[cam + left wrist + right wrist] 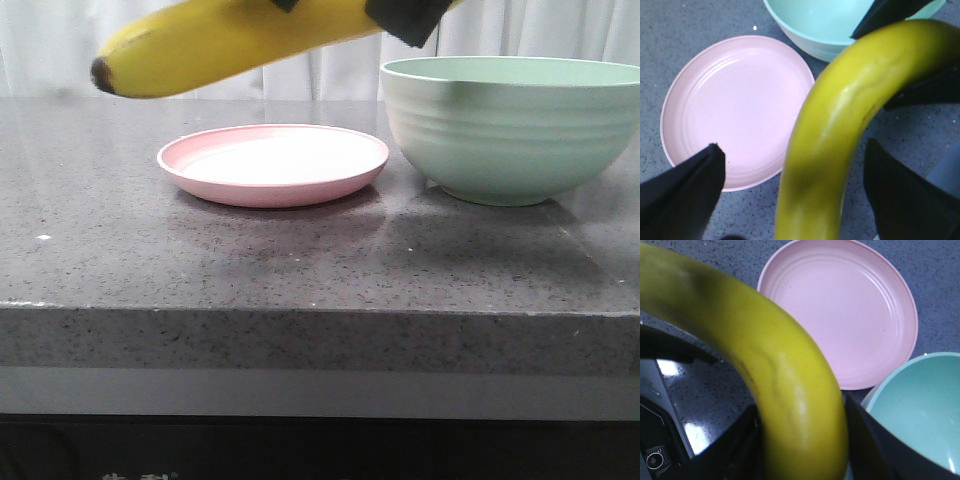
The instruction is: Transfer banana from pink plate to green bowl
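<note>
- Above the pink plate [273, 164], the banana [225, 45] hangs in the air, well clear of the rim, with its dark blossom tip out past the plate's side that is away from the green bowl [512, 128].
- The plate is bare in all three views, so the lift-off half of the job looks done; nothing lies in the part of the bowl that shows.
- What is left, as I judge it: carry the banana sideways from over the plate to over the bowl, lower it inside, and let go.
- In the right wrist view the right gripper [802, 440] has its dark fingers pressed against both flanks of the banana's stem half, so the jaws are clamped on the fruit.
- The banana curves away from that grip, out over the plate, with the bowl just beside the plate on the gripper's side.
- In the left wrist view the left gripper [795, 200] has its fingers standing wide apart, one on each side of the banana; the fruit passes between them without visibly touching either, so that gripper looks open and not carrying anything.
- The plate and bowl stand just beside each other on the dark speckled counter [300, 270], not quite touching.
</note>
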Available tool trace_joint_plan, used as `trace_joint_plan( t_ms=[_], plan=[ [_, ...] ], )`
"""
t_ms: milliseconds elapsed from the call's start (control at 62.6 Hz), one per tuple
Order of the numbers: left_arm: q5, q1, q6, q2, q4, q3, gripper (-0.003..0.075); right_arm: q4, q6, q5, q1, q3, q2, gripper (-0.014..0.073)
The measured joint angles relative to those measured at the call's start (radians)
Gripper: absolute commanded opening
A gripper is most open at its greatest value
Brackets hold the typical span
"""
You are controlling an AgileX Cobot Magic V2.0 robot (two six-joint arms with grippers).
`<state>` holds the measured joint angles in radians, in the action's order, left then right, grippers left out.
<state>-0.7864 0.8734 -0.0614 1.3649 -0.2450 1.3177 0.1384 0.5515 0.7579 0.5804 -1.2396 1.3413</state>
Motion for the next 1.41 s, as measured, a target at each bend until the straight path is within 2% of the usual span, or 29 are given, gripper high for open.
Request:
trace_joint_plan(
  t_ms=[304,399,687,1006,1214,1310,1406],
  plan=[
    [0.044,0.000,-0.002,-0.024,-0.019,0.000,0.0622,0.001,-0.009,-0.014,-0.002,0.000,0.000,0.0001],
    [0.071,0.000,-0.002,-0.056,-0.021,0.000,0.0622,0.005,-0.041,-0.018,-0.032,-0.015,0.000,0.0001],
    [0.091,0.000,-0.002,-0.160,-0.025,0.000,0.0622,0.006,-0.109,0.004,-0.230,-0.136,0.000,0.0001],
    [0.090,0.000,-0.002,-0.170,-0.026,0.000,0.0622,0.006,-0.112,0.116,-0.473,-0.145,0.030,0.0003],
    [0.090,0.000,-0.002,-0.170,-0.026,0.000,0.0622,0.002,-0.116,0.200,-0.519,-0.145,0.107,0.0009],
    [0.090,0.000,-0.002,-0.170,-0.026,0.000,0.0622,0.013,-0.132,0.224,-0.519,-0.145,0.135,0.0072],
    [0.090,0.000,-0.002,-0.170,-0.026,0.000,0.0622,0.016,-0.156,0.230,-0.519,-0.145,0.146,0.0197]
  ],
)
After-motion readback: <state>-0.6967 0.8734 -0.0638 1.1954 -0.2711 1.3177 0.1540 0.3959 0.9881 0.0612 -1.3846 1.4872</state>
